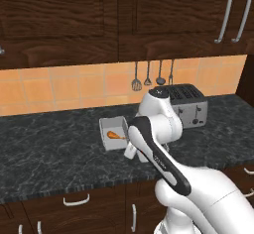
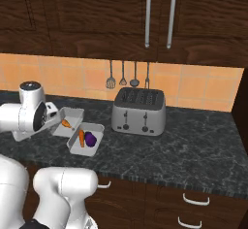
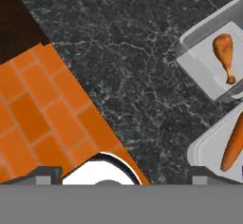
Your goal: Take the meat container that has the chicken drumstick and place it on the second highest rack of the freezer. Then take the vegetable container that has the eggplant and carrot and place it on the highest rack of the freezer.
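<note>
You can see the chicken drumstick (image 3: 224, 53) in its grey meat container (image 3: 198, 66) at the upper right of the hand view. The carrot (image 3: 234, 146) lies in the vegetable container (image 3: 205, 148) just below. Your gripper (image 3: 121, 176) fingers are spread wide, holding nothing, over the dark counter (image 3: 133, 66)

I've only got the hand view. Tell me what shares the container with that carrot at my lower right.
Observer: An eggplant lies right beside the carrot in the vegetable container.
Operator: Now tell me what stands near the containers.
Observer: A silver toaster stands on the counter, to the right of both containers and apart from them.
Operator: Report anything on the wall.
Observer: Four kitchen utensils hang on the tiled backsplash above the toaster.
</note>
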Motion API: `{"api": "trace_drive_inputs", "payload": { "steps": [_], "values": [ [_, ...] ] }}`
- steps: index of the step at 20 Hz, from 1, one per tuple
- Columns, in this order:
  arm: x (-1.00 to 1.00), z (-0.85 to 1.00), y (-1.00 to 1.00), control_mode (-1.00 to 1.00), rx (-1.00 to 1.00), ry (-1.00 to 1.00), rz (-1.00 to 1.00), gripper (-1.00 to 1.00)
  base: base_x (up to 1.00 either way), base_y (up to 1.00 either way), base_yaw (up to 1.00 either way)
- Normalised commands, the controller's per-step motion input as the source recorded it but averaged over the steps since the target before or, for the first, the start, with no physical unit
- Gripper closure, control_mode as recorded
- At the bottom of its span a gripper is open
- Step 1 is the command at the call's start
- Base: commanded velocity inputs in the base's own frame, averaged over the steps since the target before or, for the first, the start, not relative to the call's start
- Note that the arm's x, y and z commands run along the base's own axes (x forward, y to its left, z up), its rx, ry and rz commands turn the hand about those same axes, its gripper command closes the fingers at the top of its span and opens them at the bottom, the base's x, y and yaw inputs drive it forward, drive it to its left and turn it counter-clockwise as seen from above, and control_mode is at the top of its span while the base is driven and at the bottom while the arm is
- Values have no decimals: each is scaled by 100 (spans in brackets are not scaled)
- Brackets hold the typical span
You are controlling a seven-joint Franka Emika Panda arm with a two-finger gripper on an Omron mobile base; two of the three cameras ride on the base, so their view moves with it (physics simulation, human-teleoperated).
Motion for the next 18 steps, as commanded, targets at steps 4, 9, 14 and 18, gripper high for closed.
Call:
{"api": "trace_drive_inputs", "payload": {
  "steps": [4, 9, 14, 18],
  "values": [
    [64, -10, 0, -100, -10, 0, 20, -100, 0, 0, 0],
    [49, -7, 11, -100, -12, 0, 13, -100, 0, 0, 0],
    [5, -5, 5, -100, -5, 0, 0, -100, 0, 0, 0],
    [30, -32, 0, -100, 0, 0, 0, -100, 0, 0, 0]
  ]
}}
